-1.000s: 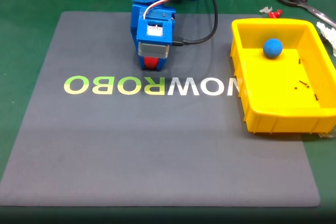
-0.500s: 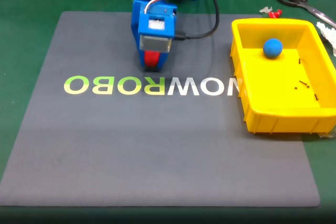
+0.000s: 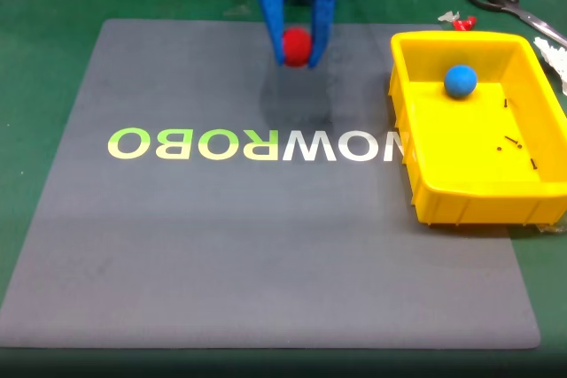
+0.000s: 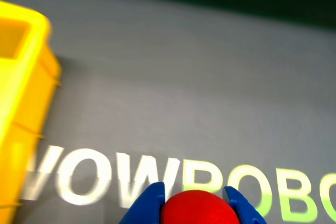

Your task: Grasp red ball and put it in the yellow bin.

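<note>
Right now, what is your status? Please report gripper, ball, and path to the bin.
Gripper shut on red ball, raised above the mat. Bin to the right in the fixed view, blue ball inside. Nothing between.

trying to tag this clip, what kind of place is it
Probably a hobby or lab workbench: a green cutting mat under a grey printed mat, scissors lying at the far edge, and a blue gripper holding a red ball near a yellow bin.

Red ball [image 3: 296,46], blue gripper [image 3: 298,57], yellow bin [image 3: 461,194] with seemingly dark specks.
</note>
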`<action>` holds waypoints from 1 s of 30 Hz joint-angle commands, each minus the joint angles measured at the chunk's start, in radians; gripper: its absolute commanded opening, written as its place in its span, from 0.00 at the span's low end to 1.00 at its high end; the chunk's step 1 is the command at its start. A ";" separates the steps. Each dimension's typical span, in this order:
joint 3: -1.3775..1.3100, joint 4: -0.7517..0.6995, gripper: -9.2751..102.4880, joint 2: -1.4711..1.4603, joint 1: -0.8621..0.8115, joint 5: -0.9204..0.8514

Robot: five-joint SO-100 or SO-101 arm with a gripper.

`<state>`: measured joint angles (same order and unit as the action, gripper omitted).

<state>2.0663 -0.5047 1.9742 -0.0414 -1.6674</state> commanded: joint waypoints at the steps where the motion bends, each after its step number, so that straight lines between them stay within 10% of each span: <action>1: -0.041 0.008 0.10 0.091 0.041 0.023; 30: -0.054 0.149 0.11 0.057 0.560 0.135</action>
<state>2.0663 -0.3958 2.0525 0.4939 -1.5447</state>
